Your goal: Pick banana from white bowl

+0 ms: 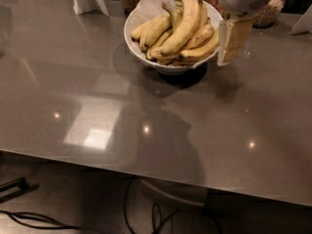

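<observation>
banana (185,26), the longest of the bunch, lies on top of the shorter bananas (153,30) in the white bowl (170,68), its stem end toward the back rim. the bowl stands on the grey surface (97,82) near the far edge. the gripper (233,40) hangs just beside the bowl's right rim, pointing down; whether it is open or closed cannot be told.

No readable text or labels, apparently.
</observation>
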Available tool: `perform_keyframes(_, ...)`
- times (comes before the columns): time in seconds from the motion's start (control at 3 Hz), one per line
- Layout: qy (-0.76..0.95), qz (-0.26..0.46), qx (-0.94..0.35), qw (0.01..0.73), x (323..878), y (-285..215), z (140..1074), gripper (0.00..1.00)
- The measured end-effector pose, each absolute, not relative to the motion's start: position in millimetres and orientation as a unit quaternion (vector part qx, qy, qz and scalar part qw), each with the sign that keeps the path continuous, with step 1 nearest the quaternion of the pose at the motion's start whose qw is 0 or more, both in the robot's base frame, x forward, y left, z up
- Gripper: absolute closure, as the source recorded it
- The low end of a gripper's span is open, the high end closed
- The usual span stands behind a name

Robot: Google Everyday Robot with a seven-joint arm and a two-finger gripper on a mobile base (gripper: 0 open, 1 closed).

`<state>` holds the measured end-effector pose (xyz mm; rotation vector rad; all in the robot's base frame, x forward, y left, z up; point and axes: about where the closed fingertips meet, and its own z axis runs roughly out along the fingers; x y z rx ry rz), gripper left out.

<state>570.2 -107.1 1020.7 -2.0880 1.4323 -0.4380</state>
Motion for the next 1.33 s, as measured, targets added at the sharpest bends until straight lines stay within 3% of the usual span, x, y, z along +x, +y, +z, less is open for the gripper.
perform_keyframes(0.67, 0.323, -0.29, -0.879, 0.195, 588, -73, 1018, 0.0)
perform_keyframes(1.33, 0.303, -0.301, -0.885, 0.187, 588, -76, 1022, 0.0)
